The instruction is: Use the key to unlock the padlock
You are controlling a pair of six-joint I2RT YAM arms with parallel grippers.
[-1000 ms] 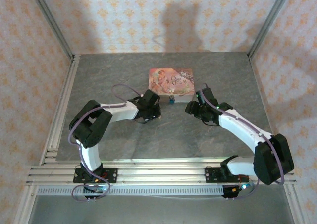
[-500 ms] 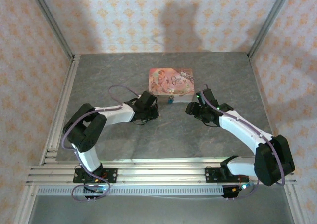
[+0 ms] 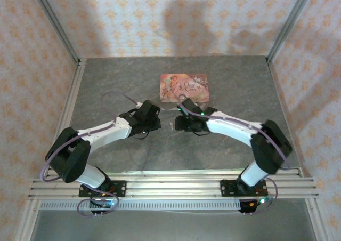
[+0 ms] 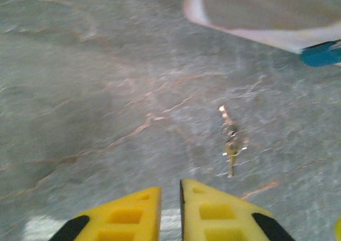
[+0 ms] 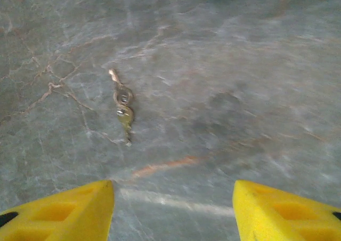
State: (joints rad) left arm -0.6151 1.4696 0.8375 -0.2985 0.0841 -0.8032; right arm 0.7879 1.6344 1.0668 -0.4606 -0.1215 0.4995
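Table [image 3: 106, 86]: grey-green stone-look top with pale brownish veins, matte, some soft glare near the fingers in both wrist views. Enclosure walls [image 3: 133, 17] papered cream with a repeating orange motif; soft shadows fall on the back wall. Aluminium posts [image 3: 53, 22] run up the rear corners, and slotted aluminium rails [image 3: 170, 185] cross the near edge, carrying both arm bases. Pink floral tin [image 3: 184, 87] sits flat toward the rear centre, and both arms bend inward to meet just in front of it. The key [image 4: 230, 142], small and dull brass with a ring at its head, lies flat on bare table, free of either tool, ahead of the left gripper [image 4: 170, 190] and a little to its right. That gripper's yellow fingers [image 4: 128, 214] stand a narrow slit apart, nothing between them. Right gripper [image 5: 173, 198] stands wide, nothing in the gap, the key ahead and left of centre. The padlock [image 4: 321, 54], teal-blue, sits by the tin's pale lower edge; contact cannot be told. It lies well beyond the key.
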